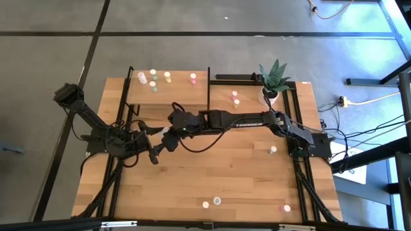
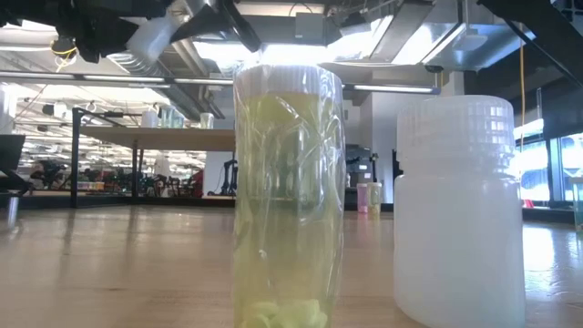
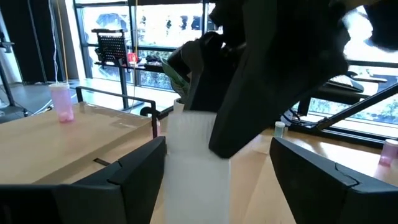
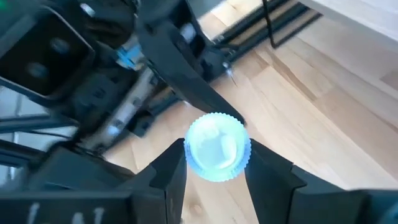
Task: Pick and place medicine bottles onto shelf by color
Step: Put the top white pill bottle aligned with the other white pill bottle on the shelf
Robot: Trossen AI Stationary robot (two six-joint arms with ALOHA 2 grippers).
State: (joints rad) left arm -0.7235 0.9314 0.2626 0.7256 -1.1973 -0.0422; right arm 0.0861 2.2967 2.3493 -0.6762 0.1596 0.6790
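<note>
At the centre of the overhead frame, the right gripper (image 1: 168, 137) and the left gripper (image 1: 156, 142) meet above the wooden table (image 1: 212, 173), a white-capped bottle (image 1: 166, 133) between them. The right wrist camera shows that gripper's two dark fingers (image 4: 169, 167) pressed against either side of the bottle's ribbed white cap (image 4: 217, 147), so the right arm holds it. In the left wrist camera the left gripper's fingers (image 3: 144, 163) stand spread wide, the whitish bottle body (image 3: 198, 167) in the gap between them and touching neither finger as far as can be seen.

The shelf (image 1: 168, 90), a raised light-wood platform framed by black posts, occupies the upper middle of the overhead frame. A cluster of small bottles (image 1: 153, 78) stands at its upper left, a white-capped pink one (image 1: 192, 77) to their right. Two more bottles (image 1: 236, 98) sit right of the shelf beside a potted plant (image 1: 273, 79); others lie scattered along the lower edge of the frame. In the table-level view, a yellow-green bottle (image 2: 289, 196) and a white one (image 2: 458, 214) fill the foreground.
</note>
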